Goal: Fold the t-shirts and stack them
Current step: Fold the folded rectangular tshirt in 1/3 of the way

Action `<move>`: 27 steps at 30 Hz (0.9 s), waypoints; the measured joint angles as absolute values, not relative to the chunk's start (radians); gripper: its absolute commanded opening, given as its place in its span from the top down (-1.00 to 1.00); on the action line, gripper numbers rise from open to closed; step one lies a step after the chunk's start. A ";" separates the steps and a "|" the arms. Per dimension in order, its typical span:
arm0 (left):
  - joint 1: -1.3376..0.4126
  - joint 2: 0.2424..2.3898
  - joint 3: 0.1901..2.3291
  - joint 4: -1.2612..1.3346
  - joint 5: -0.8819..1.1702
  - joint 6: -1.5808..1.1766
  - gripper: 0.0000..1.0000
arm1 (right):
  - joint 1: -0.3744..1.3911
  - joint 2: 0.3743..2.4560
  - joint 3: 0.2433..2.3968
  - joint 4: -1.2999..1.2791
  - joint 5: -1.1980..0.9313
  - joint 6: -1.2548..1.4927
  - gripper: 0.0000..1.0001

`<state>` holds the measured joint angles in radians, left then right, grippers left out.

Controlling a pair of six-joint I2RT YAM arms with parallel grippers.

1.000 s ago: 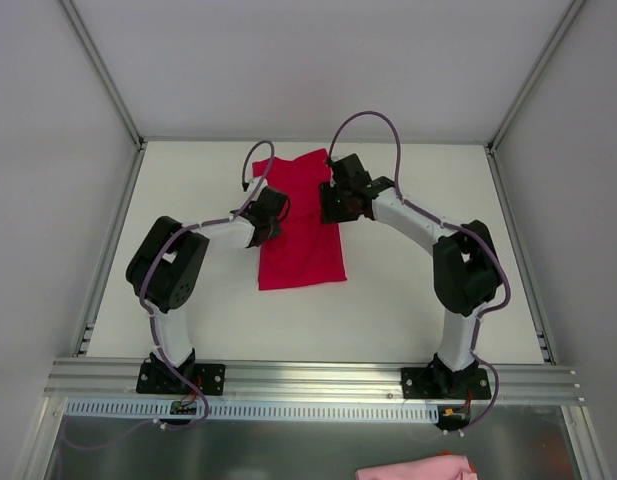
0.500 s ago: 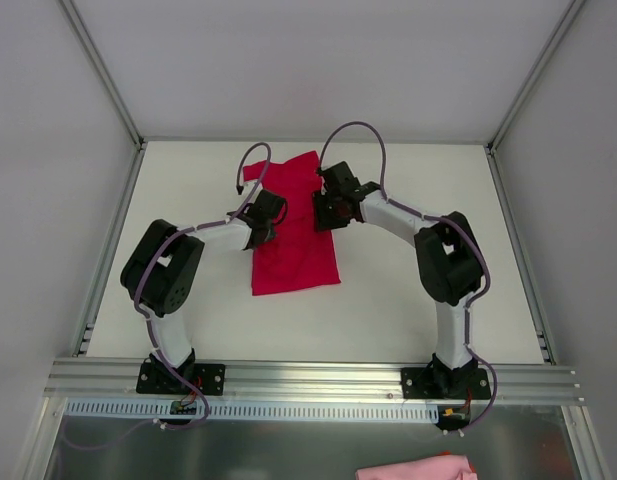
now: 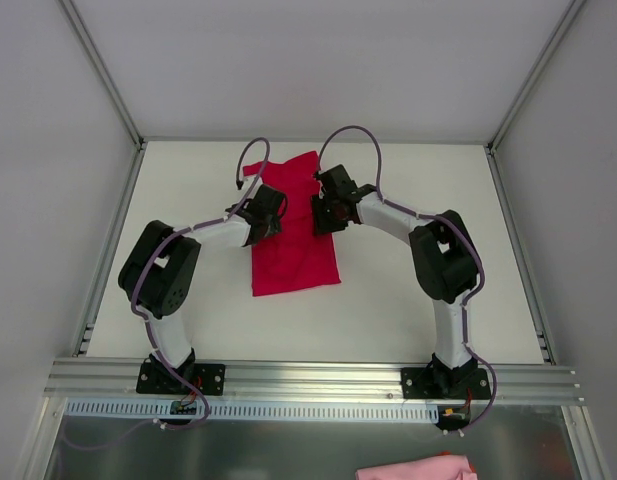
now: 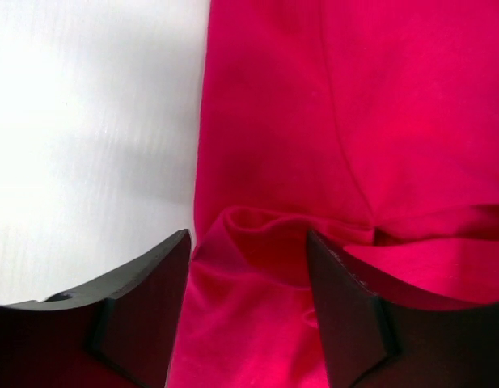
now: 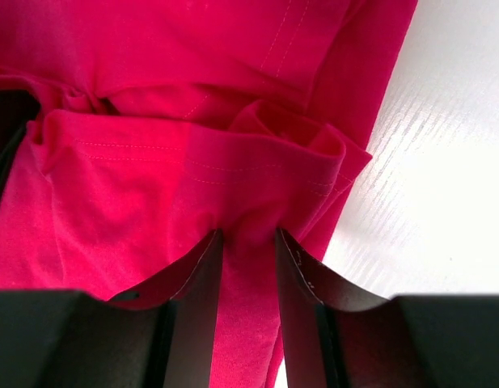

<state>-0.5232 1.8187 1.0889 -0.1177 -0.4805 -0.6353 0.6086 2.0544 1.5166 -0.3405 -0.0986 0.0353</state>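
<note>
Laying this fold of the t-shirt [image 3: 293, 250] flat, I'd lower my right gripper [image 5: 248, 236], pinching the cloth, beside my left gripper [image 4: 247, 238], jaws wide over it.

The t-shirt [image 3: 293, 250] was plain crimson red throughout. The table [image 3: 408, 290] under it was white. Flanking it, the left arm [image 3: 164, 272] and right arm [image 3: 443, 262] were black and white, with purple cables [image 3: 350, 127].

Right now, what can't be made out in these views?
Left wrist: whether the left claw touches the t-shirt; too close, shadowed.
Right wrist: what lies under the fold in the right claw.
Top view: both claws' fingertips, hidden under their own wrists.
Top view: pink cloth, cut off by the bottom edge.
</note>
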 measured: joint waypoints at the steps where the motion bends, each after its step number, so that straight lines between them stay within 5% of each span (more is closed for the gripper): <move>1: -0.524 1.818 1.095 -0.118 -0.481 -0.634 -0.09 | 0.609 2.054 1.517 -0.340 -0.099 0.035 0.29; 6: -0.532 1.811 1.108 -0.119 -0.483 -0.630 -0.03 | 0.609 2.054 1.517 -0.339 -0.099 0.033 0.29; 12: -0.541 1.810 1.109 -0.132 -0.487 -0.629 -0.30 | 0.609 2.054 1.517 -0.339 -0.099 0.032 0.29; 20: -0.603 1.653 0.977 -0.035 -0.559 -0.586 -0.36 | 0.609 2.054 1.516 -0.340 -0.102 0.030 0.30; 24: -0.627 1.531 0.891 0.041 -0.559 -0.558 -0.08 | 0.609 2.054 1.514 -0.338 -0.102 0.025 0.30; 27: -0.627 1.532 0.884 0.089 -0.555 -0.539 0.32 | 0.611 2.054 1.507 -0.333 -0.102 0.025 0.30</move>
